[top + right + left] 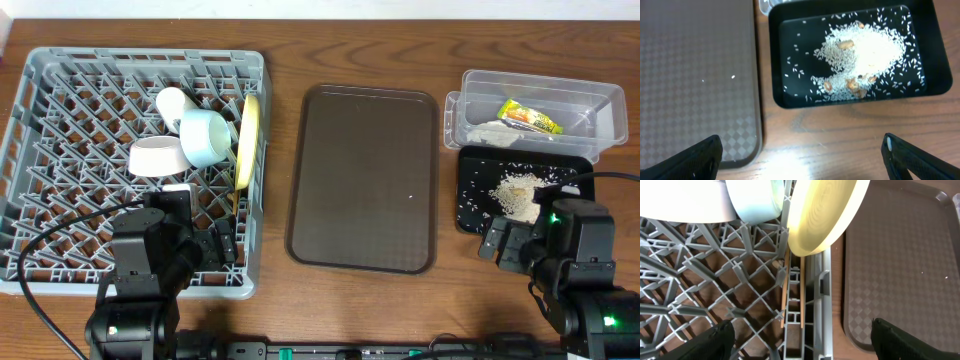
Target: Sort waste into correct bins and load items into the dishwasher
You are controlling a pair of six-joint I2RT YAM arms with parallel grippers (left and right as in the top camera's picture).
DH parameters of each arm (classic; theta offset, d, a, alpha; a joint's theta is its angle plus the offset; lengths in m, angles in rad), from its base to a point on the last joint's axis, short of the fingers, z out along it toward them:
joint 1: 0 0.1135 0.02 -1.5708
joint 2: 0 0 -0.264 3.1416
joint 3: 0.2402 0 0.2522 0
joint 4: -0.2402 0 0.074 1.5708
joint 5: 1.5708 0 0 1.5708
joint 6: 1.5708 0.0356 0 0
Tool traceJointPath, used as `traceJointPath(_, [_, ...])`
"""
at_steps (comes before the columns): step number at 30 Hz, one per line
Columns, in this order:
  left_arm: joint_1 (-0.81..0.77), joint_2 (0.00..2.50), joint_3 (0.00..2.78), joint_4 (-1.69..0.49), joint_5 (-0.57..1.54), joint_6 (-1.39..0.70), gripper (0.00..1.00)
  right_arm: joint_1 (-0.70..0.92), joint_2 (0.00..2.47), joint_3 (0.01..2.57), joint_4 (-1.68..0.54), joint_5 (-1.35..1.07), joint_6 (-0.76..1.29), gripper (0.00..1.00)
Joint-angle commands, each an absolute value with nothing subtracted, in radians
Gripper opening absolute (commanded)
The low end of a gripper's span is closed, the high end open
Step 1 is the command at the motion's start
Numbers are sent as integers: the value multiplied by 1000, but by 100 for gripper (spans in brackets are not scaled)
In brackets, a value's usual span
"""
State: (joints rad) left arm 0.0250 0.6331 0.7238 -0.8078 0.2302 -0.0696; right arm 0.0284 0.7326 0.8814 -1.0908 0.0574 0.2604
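**both grippers apart and empty, dishes standing in the rack**

the left gripper (802, 340) hangs over the 5 o'clock corner of the grey rack (60, 210) with its fingers wide apart and nothing between them. the right gripper (802, 157) is also spread wide and empty, above the wooden surface (360, 50) just at 6 o'clock from the black tray (475, 200).

the yellow plate (247, 140) stands on its edge at the 3 o'clock side of the rack, beside a pale blue cup (205, 138) and white cups (155, 157). the plate looks stiff, smooth and probably light. the rim is the place to pinch it, because the flat face gives no hold and would likely slip. the rice (518, 192) in the black tray is loose and cannot be pinched, so the tray itself should be taken by its low wall and kept level. the wrapper (530, 118) in the clear bin (600, 95) at 2 o'clock is thin and soft. the brown tray (365, 180) in the centre carries nothing.

the left wrist view shows two chopsticks (801, 300) lying low in the rack under the plate. they are thin and seem hard to lift from there. the overhead view hides most of them. the right wrist view shows brown pieces, maybe nuts, among the rice, which from overhead are too small to tell.
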Motion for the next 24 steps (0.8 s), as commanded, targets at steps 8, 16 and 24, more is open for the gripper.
traceJointPath(8, [22, 634, 723, -810, 236, -53, 89, 38, 555, 798, -888, 102, 210, 99])
traceJointPath(16, [22, 634, 723, -810, 236, -53, 89, 38, 169, 550, -628, 97, 146, 99])
traceJointPath(24, [22, 634, 723, -810, 236, -53, 89, 38, 4, 271, -292, 73, 141, 99])
